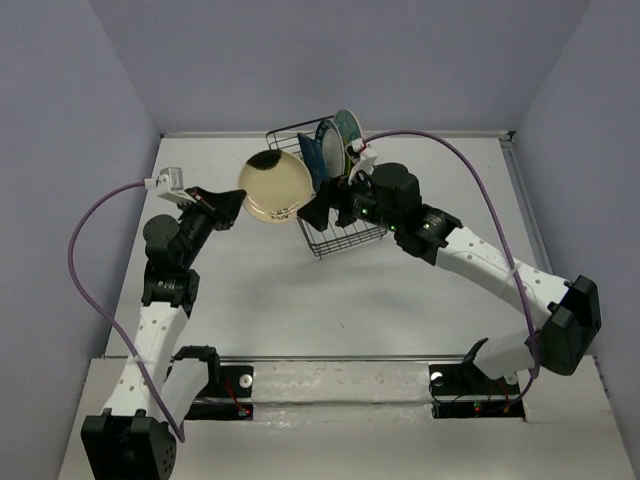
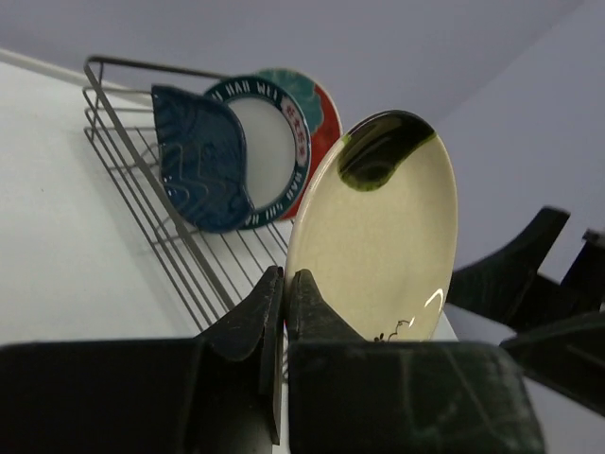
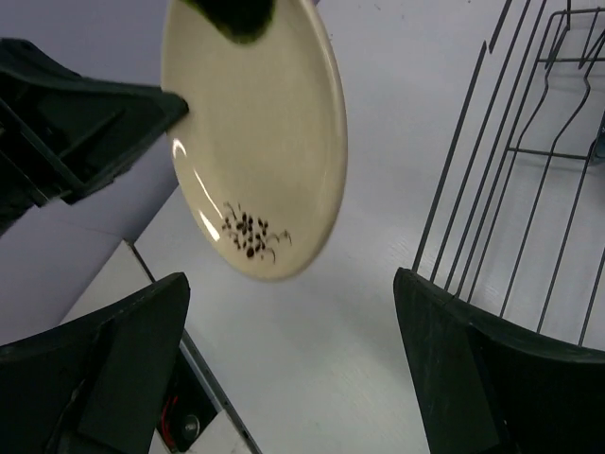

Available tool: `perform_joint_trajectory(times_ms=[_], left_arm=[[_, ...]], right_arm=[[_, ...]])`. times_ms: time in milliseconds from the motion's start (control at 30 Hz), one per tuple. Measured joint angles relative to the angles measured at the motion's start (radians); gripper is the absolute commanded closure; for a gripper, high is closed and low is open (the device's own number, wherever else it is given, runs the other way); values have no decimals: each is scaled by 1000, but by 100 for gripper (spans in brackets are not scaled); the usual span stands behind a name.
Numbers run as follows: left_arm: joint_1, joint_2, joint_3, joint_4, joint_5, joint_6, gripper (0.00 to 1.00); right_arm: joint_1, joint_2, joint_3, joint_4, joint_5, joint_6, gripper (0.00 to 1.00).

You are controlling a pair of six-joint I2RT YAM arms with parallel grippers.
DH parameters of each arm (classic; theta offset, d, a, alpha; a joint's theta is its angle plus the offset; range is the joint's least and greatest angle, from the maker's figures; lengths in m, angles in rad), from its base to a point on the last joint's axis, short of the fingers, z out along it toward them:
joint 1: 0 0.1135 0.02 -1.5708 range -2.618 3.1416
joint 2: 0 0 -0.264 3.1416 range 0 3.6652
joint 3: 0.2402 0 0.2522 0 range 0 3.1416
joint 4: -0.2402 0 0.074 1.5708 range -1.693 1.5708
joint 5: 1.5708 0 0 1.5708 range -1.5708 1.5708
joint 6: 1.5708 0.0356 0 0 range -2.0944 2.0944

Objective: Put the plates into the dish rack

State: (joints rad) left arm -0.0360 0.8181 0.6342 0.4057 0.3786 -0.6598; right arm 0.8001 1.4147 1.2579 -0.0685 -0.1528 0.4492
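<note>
My left gripper [image 1: 237, 204] [image 2: 285, 284] is shut on the rim of the cream plate with a black mark [image 1: 272, 185] [image 2: 378, 236] [image 3: 255, 132] and holds it on edge in the air, left of the black wire dish rack [image 1: 345, 235] [image 2: 123, 142] [image 3: 529, 170]. In the rack stand the dark blue plate [image 1: 310, 157] [image 2: 203, 161], the white lettered plate [image 1: 338, 138] [image 2: 269, 142] and, behind it, the red-and-teal plate [image 2: 319, 104]. The lime green plate does not show clearly. My right gripper [image 1: 322, 210] [image 3: 293, 359] is open and empty, beside the rack's near left side and just right of the cream plate.
Purple cables arc from both wrists. The right gripper's dark fingers [image 2: 510, 274] show close to the cream plate's right. The table's near edge with the arm mounts [image 1: 330, 385] runs along the bottom. Grey walls close the back and sides.
</note>
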Motion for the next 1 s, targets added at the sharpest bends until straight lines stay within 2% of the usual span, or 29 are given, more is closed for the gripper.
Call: perform_joint_trajectory(times_ms=[133,167,233,333,367,433,467,500,567,600,633,767,1000], left_arm=[[-8,-67,-58,-64,112,25,94],[-8,-84,-65,-77,138,31,94],[-8,-109,-69,-88,182,39,94],[-8,-139,-69,-89,241,46,94],[-8,-144,-69,-89,252,49,94],[-9,-156,-69,-89,277,55,92],[-9,-159,-69,-90,281,63,87],[-8,-161,-71,-99,272,79,70],[0,-161,-79,-109,274,81,48],[-3,-162,-79,-114,273,92,33],[-6,-168,-79,-131,262,112,3],[-10,-208,-79,-224,179,177,1],[-16,-254,-71,-322,72,253,1]], right_arm=[[0,-6,28,-7,4,-1,7],[0,-6,30,-7,5,-1,15],[0,-6,31,-8,4,-5,23],[0,1,34,-6,-22,-5,48],[0,8,37,-6,-38,-3,71],[0,25,46,-4,-68,-2,90],[0,34,52,-2,-79,1,93],[-1,41,56,0,-98,16,93],[1,43,66,-2,-106,16,93],[1,43,66,-4,-101,17,93],[6,43,66,-4,-93,15,93],[6,60,116,-56,26,-30,93],[5,258,433,-167,393,-186,93]])
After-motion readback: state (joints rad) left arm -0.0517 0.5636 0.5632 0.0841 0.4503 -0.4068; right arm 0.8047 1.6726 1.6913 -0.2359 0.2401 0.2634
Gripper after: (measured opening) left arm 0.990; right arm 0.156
